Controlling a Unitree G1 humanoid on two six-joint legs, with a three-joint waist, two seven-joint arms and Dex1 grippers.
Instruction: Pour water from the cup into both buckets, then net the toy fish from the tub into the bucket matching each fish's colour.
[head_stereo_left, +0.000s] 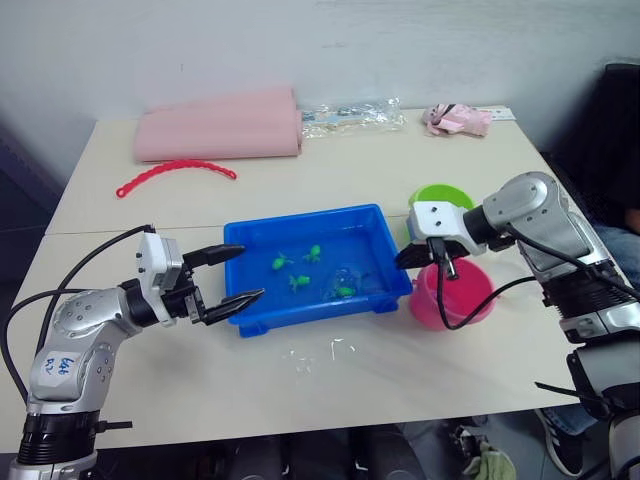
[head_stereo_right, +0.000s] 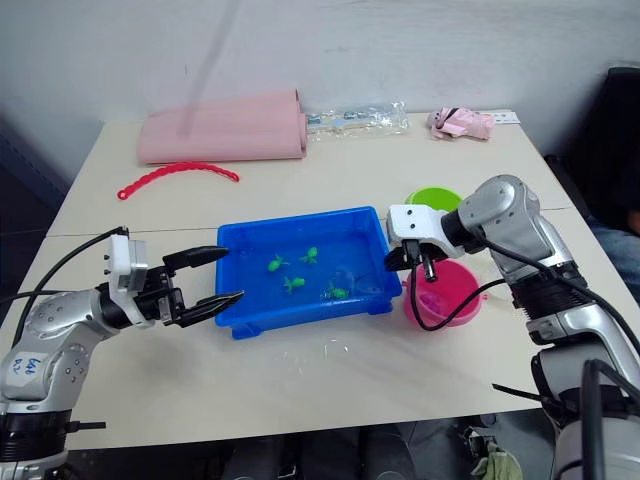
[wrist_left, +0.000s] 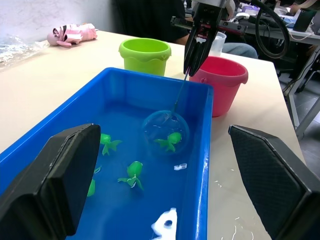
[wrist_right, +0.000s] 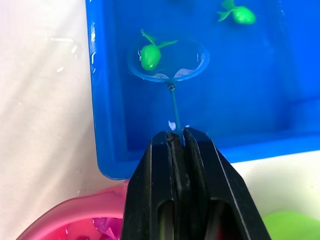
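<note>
Net (wrist_right: 167, 62) is in the tub (head_stereo_left: 372, 218), hoop down in the water at the end nearest the pink bucket (head_stereo_left: 470, 305), with one green fish (wrist_right: 150, 56) sitting inside the hoop. My right gripper (wrist_right: 176, 137) has its jaws pinched together on the thin net handle, holding it from above the tub's rim — gripper sits between tub and pink bucket. In the left wrist view I see the handle slanting up from the hoop to those closed fingers.

Three more green fish (head_stereo_left: 282, 262) are loose in the water toward the tub's middle. I can't make out any pink fish in the tub; something pink lies inside the pink bucket in the right wrist view, can't tell what.

Green bucket (head_stereo_left: 442, 196) stands just behind the pink one, both just beside the tub on my right. Clear cup (wrist_left: 218, 44) shows behind the pink bucket in the left wrist view.

Left gripper (head_stereo_left: 232, 274) has jaws wide apart, holding nothing — it hovers just off the tub's left end.

Wet patches on the table (head_stereo_left: 330, 385) in front of the tub. Far side of the table: a pink roll (head_stereo_left: 220, 126), a red curved strip (head_stereo_left: 175, 173), a clear plastic bag (head_stereo_left: 352, 116) and a small pink toy (head_stereo_left: 458, 119).
</note>
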